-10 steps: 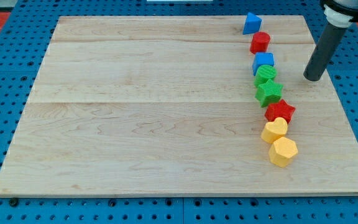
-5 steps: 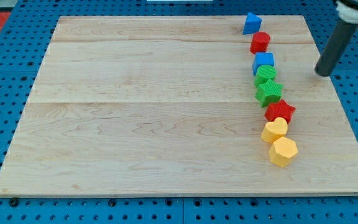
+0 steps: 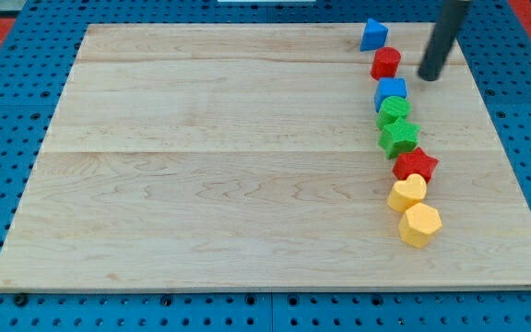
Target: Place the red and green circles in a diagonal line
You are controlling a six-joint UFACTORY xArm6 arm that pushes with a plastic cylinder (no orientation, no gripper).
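Observation:
The red circle (image 3: 386, 63) sits near the view's top right of the wooden board (image 3: 201, 166). The green circle (image 3: 395, 110) lies below it, with a blue cube (image 3: 391, 90) between the two. My tip (image 3: 430, 77) stands just to the right of the red circle, apart from it, and up and to the right of the blue cube. The three blocks form a slightly slanted column.
A blue triangle (image 3: 372, 35) lies above the red circle. Below the green circle come a green star (image 3: 399, 136), a red star (image 3: 417, 166), a yellow heart (image 3: 407, 193) and a yellow hexagon (image 3: 420, 224), all in one chain.
My tip has moved up and to the left, from right of the green circle to just right of the red circle. No block has moved.

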